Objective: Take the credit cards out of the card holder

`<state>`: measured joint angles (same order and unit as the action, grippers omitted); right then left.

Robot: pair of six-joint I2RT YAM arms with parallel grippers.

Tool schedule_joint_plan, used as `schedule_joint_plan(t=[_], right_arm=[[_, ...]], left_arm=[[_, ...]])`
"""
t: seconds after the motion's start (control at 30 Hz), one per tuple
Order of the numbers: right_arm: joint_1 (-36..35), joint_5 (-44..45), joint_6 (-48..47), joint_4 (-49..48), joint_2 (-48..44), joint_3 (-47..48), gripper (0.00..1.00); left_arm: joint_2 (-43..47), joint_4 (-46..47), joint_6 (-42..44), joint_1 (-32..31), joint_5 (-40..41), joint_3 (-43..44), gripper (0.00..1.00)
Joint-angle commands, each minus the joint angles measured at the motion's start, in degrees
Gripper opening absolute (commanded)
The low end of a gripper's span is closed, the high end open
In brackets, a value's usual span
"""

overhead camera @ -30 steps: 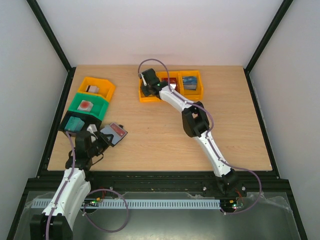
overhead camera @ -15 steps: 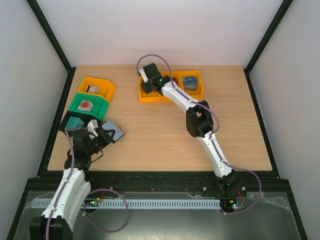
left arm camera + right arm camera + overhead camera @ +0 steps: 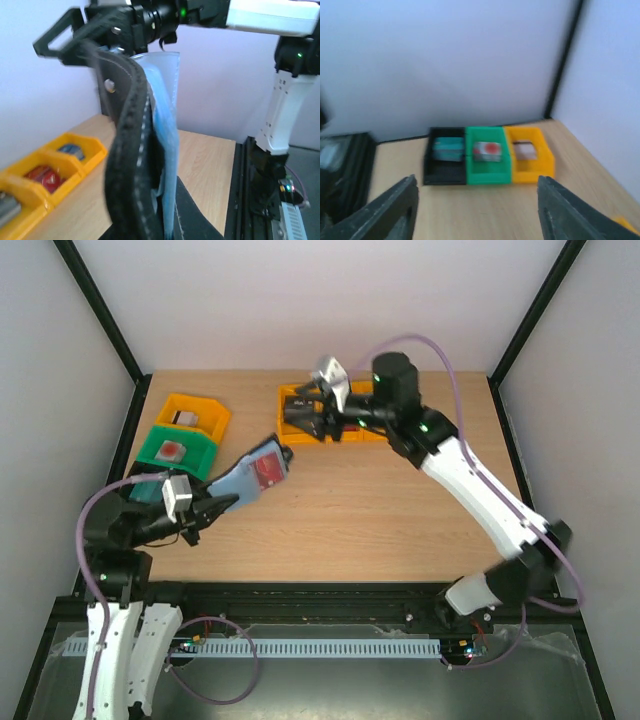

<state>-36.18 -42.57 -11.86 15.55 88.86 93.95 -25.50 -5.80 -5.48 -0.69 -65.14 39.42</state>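
The left gripper (image 3: 210, 506), clamped on the card holder (image 3: 247, 478), has raised it off the table (image 3: 400, 510) to left of centre (a red credit card (image 3: 268, 470) shows). The right gripper (image 3: 300, 418), jaws now apart, has swung from the orange bins (image 3: 292, 437), probably for another card.

Card holder (image 3: 245, 480): black outside, pale stitching along edge, light blue lining. Red card (image 3: 268, 471) against lining. Side bins: yellow bin (image 3: 205, 403), green bin (image 3: 190, 465), black bin (image 3: 445, 175). Teal item (image 3: 448, 148) in black bin, red-and-white item (image 3: 487, 149) in green bin. Far bins (image 3: 290, 438) orange. Table (image 3: 400, 510) pale wood grain. Right arm (image 3: 480, 495) white, black joints.
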Motion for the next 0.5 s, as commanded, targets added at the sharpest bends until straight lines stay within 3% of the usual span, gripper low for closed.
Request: schedule_joint_plan(t=[0.0, 0.13, 0.27, 0.47], right_arm=[[-1.9, -22.9, -3.6, -6.4, -9.5, -13.3, 0.69], [-4.7, -24.3, -4.6, -3.0, -15.3, -17.8, 0.85], [-6.9, -22.1, -2.6, -3.4, -19.3, -21.1, 0.93], [-7.8, -9.0, 10.9, -18.2, -25.9, -29.1, 0.93]], left_arm=[[2.2, -5.1, 11.2, 0.5, -9.5, 4.1, 0.02], [3.5, -3.1, 4.9, 0.6, -8.0, 6.6, 0.02], [4.4, -3.1, -4.6, 0.6, -4.8, 7.2, 0.02], [4.9, -15.7, -2.9, 0.6, 3.9, 9.5, 0.02]])
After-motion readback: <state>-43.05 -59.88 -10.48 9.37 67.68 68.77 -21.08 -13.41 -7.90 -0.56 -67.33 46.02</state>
